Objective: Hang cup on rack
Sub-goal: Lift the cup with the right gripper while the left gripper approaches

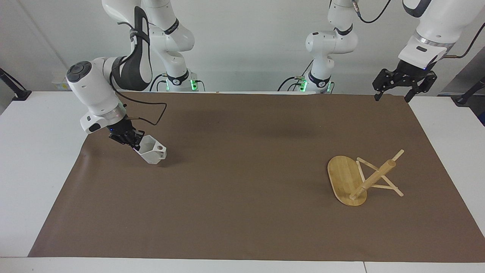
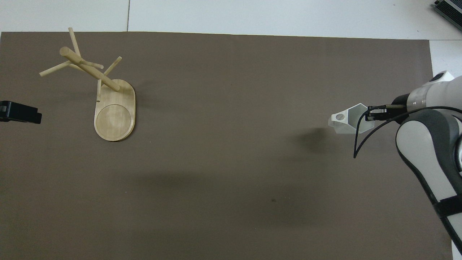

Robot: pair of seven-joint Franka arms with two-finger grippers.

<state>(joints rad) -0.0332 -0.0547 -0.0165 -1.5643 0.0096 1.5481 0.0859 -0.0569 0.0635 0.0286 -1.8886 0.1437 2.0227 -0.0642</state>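
Note:
The white faceted cup (image 1: pixel 153 151) hangs tilted just above the brown mat at the right arm's end of the table, its handle pointing toward the table's middle. My right gripper (image 1: pixel 135 146) is shut on the cup's rim; the overhead view shows the gripper (image 2: pixel 368 115), the cup (image 2: pixel 348 118) and the cup's shadow on the mat. The bamboo rack (image 1: pixel 360 178) stands on its oval base toward the left arm's end, also in the overhead view (image 2: pixel 108 94). My left gripper (image 1: pixel 403 89) is open and empty, raised over the mat's corner at that end, and waits (image 2: pixel 20 112).
The brown mat (image 1: pixel 242 189) covers most of the white table (image 1: pixel 34 151). Both arms' bases stand at the table's edge nearest the robots. A black cable (image 1: pixel 151 117) loops off the right wrist above the mat.

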